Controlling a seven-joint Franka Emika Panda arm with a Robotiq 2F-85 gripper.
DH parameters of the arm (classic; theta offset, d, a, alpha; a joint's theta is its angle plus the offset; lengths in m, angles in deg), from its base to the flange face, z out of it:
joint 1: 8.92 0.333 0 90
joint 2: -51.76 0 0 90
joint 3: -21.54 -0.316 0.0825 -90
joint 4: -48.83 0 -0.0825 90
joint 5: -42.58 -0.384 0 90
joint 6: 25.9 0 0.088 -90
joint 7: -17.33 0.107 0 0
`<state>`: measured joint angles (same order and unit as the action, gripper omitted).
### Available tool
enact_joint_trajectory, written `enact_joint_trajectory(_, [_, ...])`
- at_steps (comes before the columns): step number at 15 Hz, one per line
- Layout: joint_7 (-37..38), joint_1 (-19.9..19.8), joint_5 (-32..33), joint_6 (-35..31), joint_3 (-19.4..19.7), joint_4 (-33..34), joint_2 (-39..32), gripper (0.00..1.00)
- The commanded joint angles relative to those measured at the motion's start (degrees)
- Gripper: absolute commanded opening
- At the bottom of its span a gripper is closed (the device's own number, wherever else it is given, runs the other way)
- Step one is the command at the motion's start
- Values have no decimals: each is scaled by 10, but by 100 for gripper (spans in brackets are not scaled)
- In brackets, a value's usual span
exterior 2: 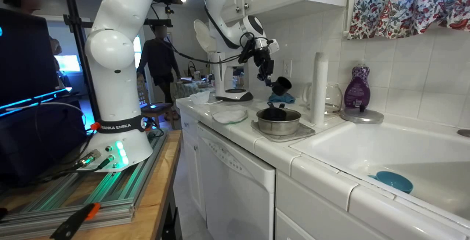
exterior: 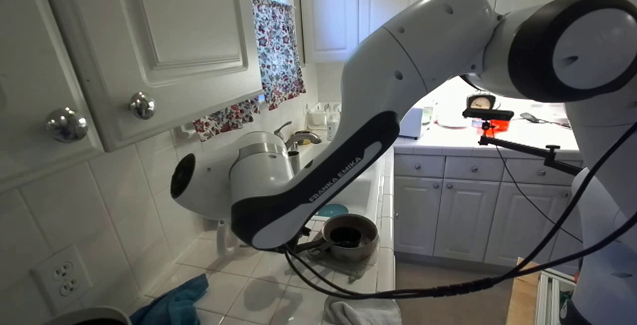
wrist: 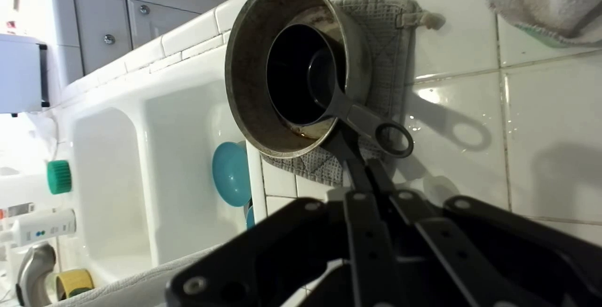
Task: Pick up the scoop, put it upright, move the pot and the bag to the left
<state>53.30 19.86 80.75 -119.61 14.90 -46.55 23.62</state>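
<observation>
In an exterior view my gripper (exterior 2: 269, 82) is shut on the scoop (exterior 2: 282, 86), a black cup tilted in the air with its mouth to the right. Its cup cannot be made out past the fingers in the wrist view, where the gripper (wrist: 367, 169) points down beside the pot. The round grey pot (exterior 2: 278, 127) stands on a quilted mat, its dark handle running under my fingertips. Inside it lies another black cup (wrist: 301, 74) whose ring-ended handle rests over the rim. A whitish bundle (exterior 2: 230, 115), perhaps the bag, lies left of the pot.
The white sink (wrist: 183, 156) with a blue cup (exterior 2: 393, 182) adjoins the mat. Along the wall stand a paper-towel roll (exterior 2: 319, 89), glass carafe (exterior 2: 333, 98) and purple bottle (exterior 2: 357, 85). A blue cloth (exterior 2: 281, 98) and coffee maker (exterior 2: 221, 74) are farther along the counter.
</observation>
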Motion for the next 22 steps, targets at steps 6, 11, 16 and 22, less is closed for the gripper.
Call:
enact_joint_trajectory(6, [-101, 9, 85, 63, -19, 36, -31, 1])
enact_joint_trajectory(11, [-115, 33, 151, 78, -27, 73, -86, 1])
enact_joint_trajectory(16, [-95, 68, 213, 101, -17, 119, -149, 1])
enact_joint_trajectory(22, [-46, 102, 277, 133, -1, 174, -196, 1])
